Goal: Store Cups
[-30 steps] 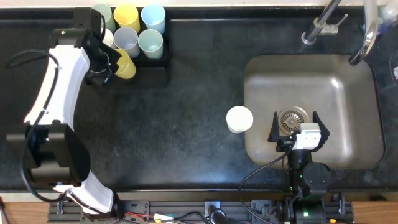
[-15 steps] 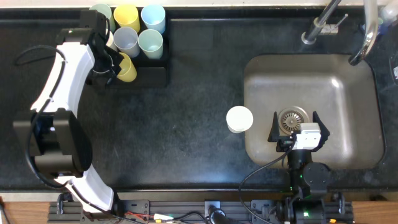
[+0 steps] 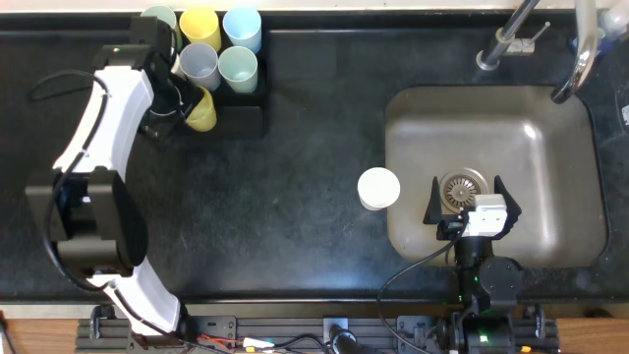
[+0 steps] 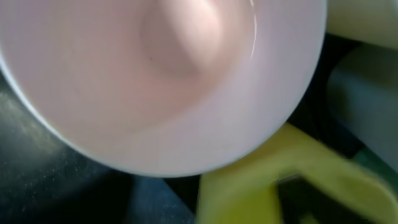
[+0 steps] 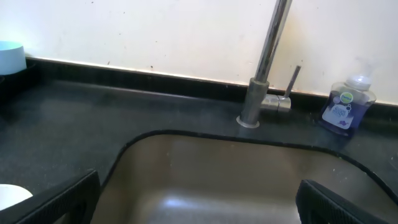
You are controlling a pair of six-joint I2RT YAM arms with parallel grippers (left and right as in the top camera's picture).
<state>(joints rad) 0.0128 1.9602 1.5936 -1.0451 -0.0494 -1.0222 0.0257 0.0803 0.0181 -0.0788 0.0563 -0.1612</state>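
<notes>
Writing: only the bottle (image 5: 348, 106) behind the sink carries a label, white on purple plastic; the print is too small to read. No other thing has writing on it.

Vs. 0.5 s ago: the left arm has leaned a bit more to the right over the rack (image 3: 251, 113), and the left claw (image 3: 182, 98) now hides more of the tilted cup (image 3: 202, 110). The white cup (image 3: 378, 188) and the right arm are in the same place.

Left claw is at the rack's left end, against the tilted cup, which is yellow and shows its side. Open or closed: cannot tell. In the left wrist view a pale cup (image 4: 161, 81), smooth and round, is very close to the camera, w/ blurred yellow just beside it.

The upright cups (image 3: 238, 67) stand in the rack at the back left of the counter (image 3: 295, 216): green, yellow, blue, grey, teal, all smooth plastic w/ round rims. Rack is black.

White cup stands alone on the counter, just beside the sink's left rim, well apart from the rack.

Right claw (image 3: 467, 183) hangs over the sink (image 3: 550, 128), above the drain, its two fingers wide apart, holding nothing. Sink is brushed steel w/ rounded corners; the tap (image 5: 267, 62) is a metal tube. Counter is dark speckled stone.
</notes>
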